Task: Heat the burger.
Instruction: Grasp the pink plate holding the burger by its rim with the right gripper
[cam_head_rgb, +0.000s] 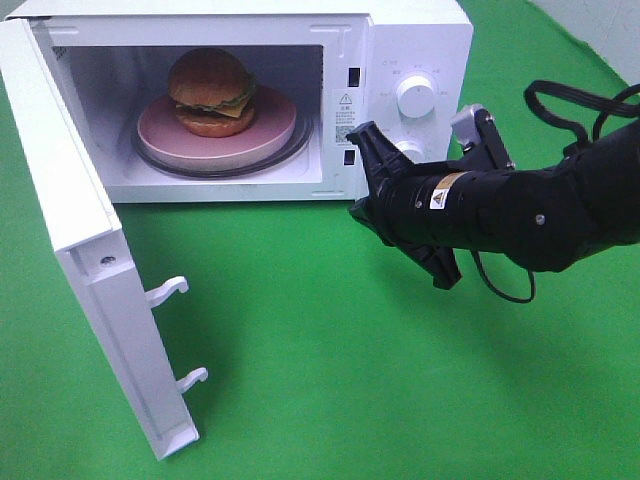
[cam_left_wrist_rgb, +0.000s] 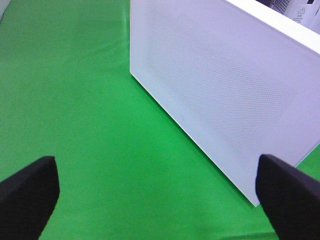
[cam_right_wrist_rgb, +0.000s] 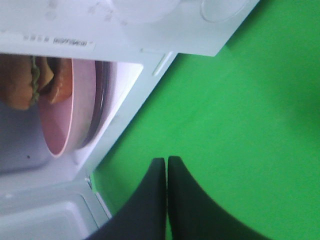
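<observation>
The burger (cam_head_rgb: 210, 92) is seen inside the microwave (cam_head_rgb: 400, 40), which is set along the far edge of the tabletop, toward its far left corner. The burger is seated upright on a round pink plate (cam_head_rgb: 272, 132) in the middle of the cavity. The door (cam_head_rgb: 70, 250) is swung fully open, its free end reaching toward the near left corner. The tabletop is covered by a green cloth (cam_head_rgb: 320, 360). The right gripper (cam_head_rgb: 362, 212) is held above the cloth just in front of the control panel, right of the cavity opening; its two fingers are pressed together with nothing between them. The left gripper (cam_left_wrist_rgb: 160, 200) is spread wide and empty, pointed at the outer face of the door near the left edge.
</observation>
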